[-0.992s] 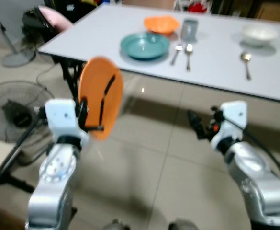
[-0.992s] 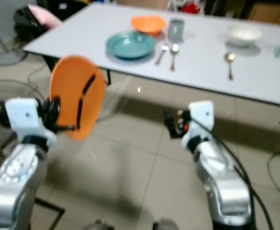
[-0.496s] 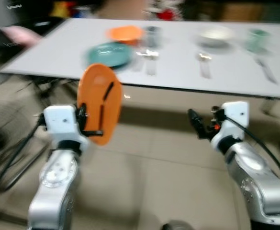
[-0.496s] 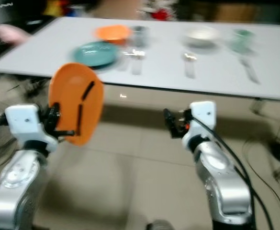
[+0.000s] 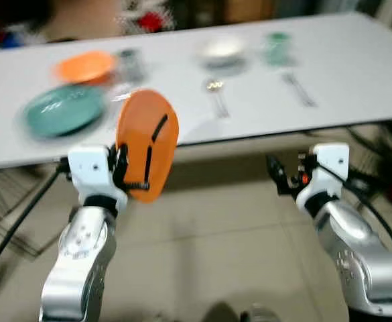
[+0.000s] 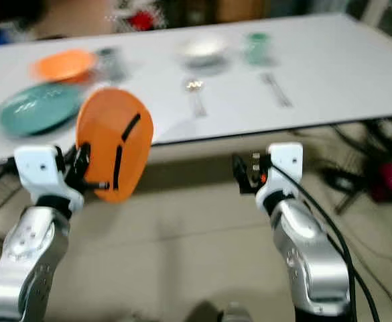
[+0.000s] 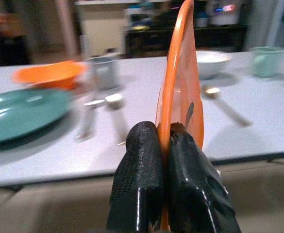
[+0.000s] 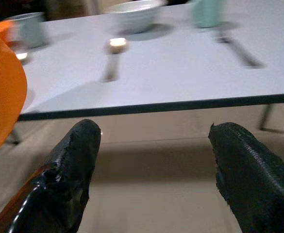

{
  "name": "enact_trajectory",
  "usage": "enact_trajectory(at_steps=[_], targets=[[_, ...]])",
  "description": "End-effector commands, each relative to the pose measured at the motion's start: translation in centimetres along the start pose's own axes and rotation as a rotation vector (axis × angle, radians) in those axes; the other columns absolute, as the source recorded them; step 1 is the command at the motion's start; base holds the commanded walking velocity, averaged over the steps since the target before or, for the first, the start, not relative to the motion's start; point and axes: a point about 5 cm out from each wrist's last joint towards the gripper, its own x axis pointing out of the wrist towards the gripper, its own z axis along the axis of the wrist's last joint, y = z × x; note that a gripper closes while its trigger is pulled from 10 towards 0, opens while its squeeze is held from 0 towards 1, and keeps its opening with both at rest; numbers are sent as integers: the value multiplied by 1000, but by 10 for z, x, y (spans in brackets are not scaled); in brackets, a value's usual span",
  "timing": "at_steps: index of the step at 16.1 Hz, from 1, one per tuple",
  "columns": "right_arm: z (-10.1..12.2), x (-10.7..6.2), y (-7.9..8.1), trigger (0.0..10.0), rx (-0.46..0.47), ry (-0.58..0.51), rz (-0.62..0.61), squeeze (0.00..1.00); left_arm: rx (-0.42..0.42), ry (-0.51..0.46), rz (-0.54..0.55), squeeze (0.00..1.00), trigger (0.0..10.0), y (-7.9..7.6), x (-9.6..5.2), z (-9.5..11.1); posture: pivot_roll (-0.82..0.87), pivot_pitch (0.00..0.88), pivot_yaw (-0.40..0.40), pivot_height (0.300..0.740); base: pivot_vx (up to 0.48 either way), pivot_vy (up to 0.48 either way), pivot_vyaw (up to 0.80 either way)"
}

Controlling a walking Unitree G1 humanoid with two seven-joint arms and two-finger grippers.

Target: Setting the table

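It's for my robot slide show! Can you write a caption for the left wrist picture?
The left gripper pinches an orange plate on edge before the white table, set with a teal plate.

A long white table (image 5: 356,74) with a dark edge stands on a floor of large beige tiles (image 5: 216,255), black cables (image 6: 356,181) trailing across the floor under the table's right end, and behind its far edge lies a dim, blurred room with dark furniture (image 7: 146,36).
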Motion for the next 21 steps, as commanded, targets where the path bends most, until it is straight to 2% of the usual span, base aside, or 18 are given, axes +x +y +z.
enact_trajectory(at_steps=[1, 2, 3, 5, 6, 8, 11, 14, 16, 18, 21], targets=[[6, -2, -2, 10000, 6, -33, -5, 0, -70, -111, -74, 0, 10000, -11, -1, 21, -121, 71, 76, 740, 390, 0, -506], [12, -3, 2, 10000, 39, -78, 30, 0, -176, -178, -133, 0, 10000, -16, -2, 35, -121, 70, 76, 740, 386, 0, 0], [15, -4, 5, 10000, 61, -97, 56, 0, -227, -209, -163, 0, 10000, -19, -2, 43, -121, 70, 76, 740, 386, 0, 0], [15, -3, 11, 10000, 71, -103, 83, 0, -328, -219, -208, 0, 10000, -25, 5, 51, -115, 67, 79, 740, 386, 0, 0], [15, -2, 14, 10000, 77, -103, 93, 0, -362, -193, -207, 0, 10000, -27, 11, 47, -115, 66, 86, 740, 386, 0, 0], [14, -2, 16, 10000, 81, -102, 103, 0, -333, -137, -242, 0, 10000, -32, 17, 36, -123, 61, 100, 740, 381, 0, 0], [12, -4, 17, 10000, 81, -89, 120, 0, -361, -105, -254, 0, 10000, -32, 21, 29, -126, 58, 109, 740, 375, 0, 0], [7, -6, 17, 10000, 88, -62, 114, 0, -409, -90, -262, 0, 10000, -33, 26, 26, -131, 54, 119, 740, 377, 0, -533], [8, -7, 16, 10000, 84, -65, 107, 0, -488, -87, -271, 0, 10000, -35, 29, 26, -137, 53, 123, 740, 377, 0, -800], [9, -8, 14, 10000, 80, -69, 108, 0, -510, -78, -261, 0, 10000, -35, 28, 23, -143, 55, 109, 740, 379, 0, -638], [7, -10, 13, 10000, 69, -47, 141, 0, -512, -63, -225, 0, 10000, -31, 19, 16, -141, 63, 72, 740, 377, 0, 0]])
